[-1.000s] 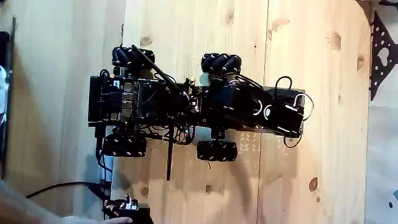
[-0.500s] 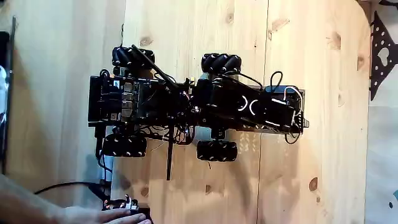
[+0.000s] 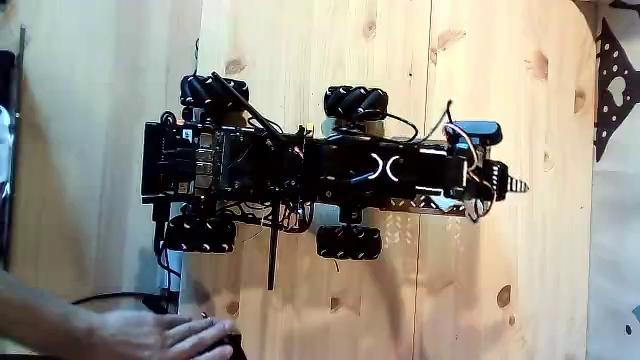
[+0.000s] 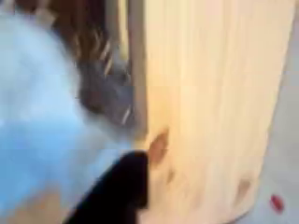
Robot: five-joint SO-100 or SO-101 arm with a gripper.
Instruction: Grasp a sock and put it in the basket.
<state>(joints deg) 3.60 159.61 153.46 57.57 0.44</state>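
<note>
Fixed view: wheeled robot (image 3: 300, 175) mid-table (image 3: 330, 50), arm (image 3: 400, 170) stretched right, person's hand (image 3: 150, 335) bottom-left corner.

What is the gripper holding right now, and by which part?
Cannot be told. In the fixed view the gripper reaches out past the robot's front over the wooden table, and the wrist view is too blurred.

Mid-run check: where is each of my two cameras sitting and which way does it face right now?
Fixed view: above, looking straight down on the wooden table; shows the wheeled robot base, the arm stretched toward the picture's right, and a person's hand at the bottom left.
Wrist view: rides on the arm, blurred, close over the wood; a dark part, likely the gripper, enters from the bottom.
Shared: the pale knotted wood of the table.
</note>
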